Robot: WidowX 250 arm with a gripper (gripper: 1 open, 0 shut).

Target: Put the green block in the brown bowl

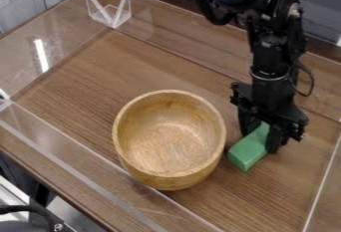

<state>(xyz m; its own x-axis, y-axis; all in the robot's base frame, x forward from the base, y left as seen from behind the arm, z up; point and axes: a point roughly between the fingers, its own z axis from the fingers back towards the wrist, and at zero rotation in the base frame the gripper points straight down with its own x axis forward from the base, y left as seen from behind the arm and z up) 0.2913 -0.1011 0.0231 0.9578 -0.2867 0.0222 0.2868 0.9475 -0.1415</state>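
The step in hand is the grasp. The gripper (269, 134) points straight down over the far end of the green block (250, 151), with its black fingers (284, 137) straddling that end on either side. Whether they already pinch the block or stand just clear of its sides cannot be told from this view. The block lies flat on the desk (120, 72), just beside the brown bowl (168, 138) on its right, close to the rim but apparently not touching it.

Judging from this, the next move calls for a firm hold on the block, then a lift high enough to clear the bowl's thick wall, a short carry leftward over the hollow, and a release. Since the grip sits near one end of the bar, the free end might sag or swing during the lift.

The desk is dark wood-grain, fenced by low clear plastic walls (54, 42). A small clear stand (110, 9) sits at the far left corner. Beyond, little of the room shows.
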